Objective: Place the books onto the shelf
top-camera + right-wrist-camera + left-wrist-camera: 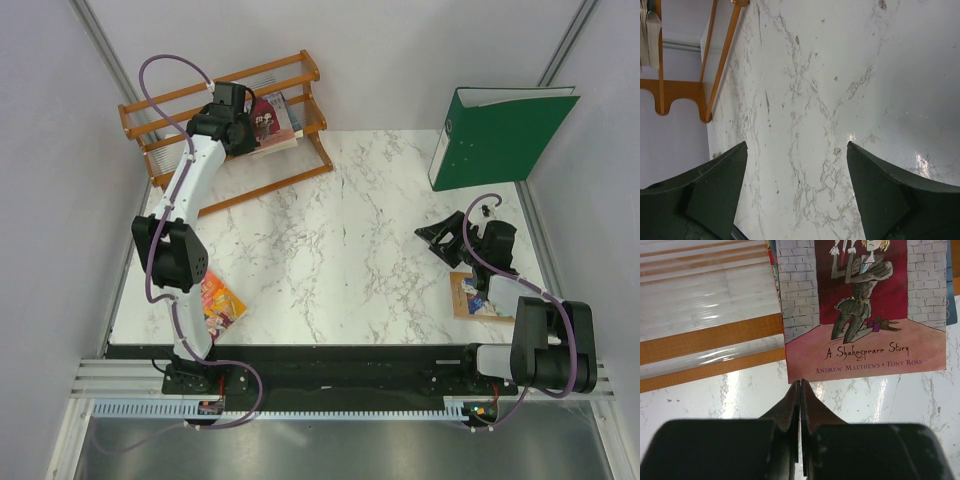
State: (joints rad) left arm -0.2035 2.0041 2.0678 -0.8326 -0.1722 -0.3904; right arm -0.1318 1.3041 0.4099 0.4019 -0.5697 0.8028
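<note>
Left wrist: I am seeing my left gripper pinched closed, empty, beside the pink-maroon paperback book resting on the orange-brown wooden slatted shelf; right gripper is hanging wide, empty

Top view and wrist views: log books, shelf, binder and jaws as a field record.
shelf: far left corner
on shelf: pink-maroon book, other books beside it
on table: yellow book near left; orange-brown book near right, partly under the right arm
left jaws: shut, at the pink-maroon book's lower edge
right jaws: open, nothing between them
green binder: standing far right
</note>
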